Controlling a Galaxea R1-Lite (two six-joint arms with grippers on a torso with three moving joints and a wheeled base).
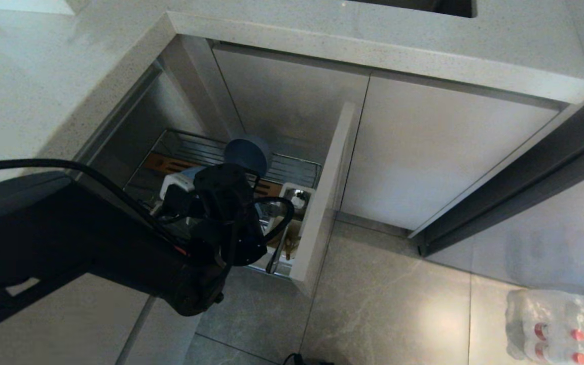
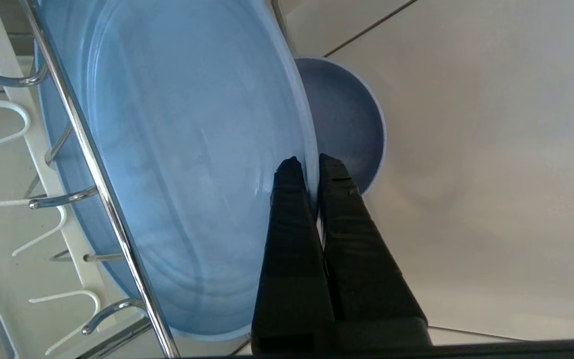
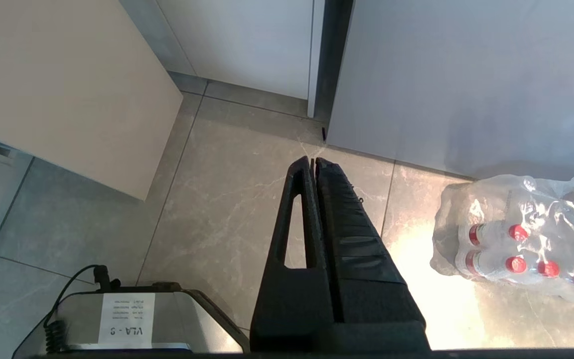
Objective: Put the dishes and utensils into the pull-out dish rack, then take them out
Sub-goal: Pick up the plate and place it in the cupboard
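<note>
Left gripper (image 2: 307,162) pinches rim of matte light-blue plate (image 2: 187,149), black fingers closed on its thin edge. Plate stands on edge inside chrome wire pull-out dish rack (image 1: 271,165) beside white plastic hooks (image 2: 3,139). Smaller blue bowl (image 2: 347,119) just behind. Right gripper (image 3: 313,162) closed, empty, above grey marbled floor tile (image 3: 207,199).

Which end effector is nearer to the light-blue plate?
Left. The left end effector is shut on the light-blue plate rim; the right end effector hangs over floor, away from it.
</note>
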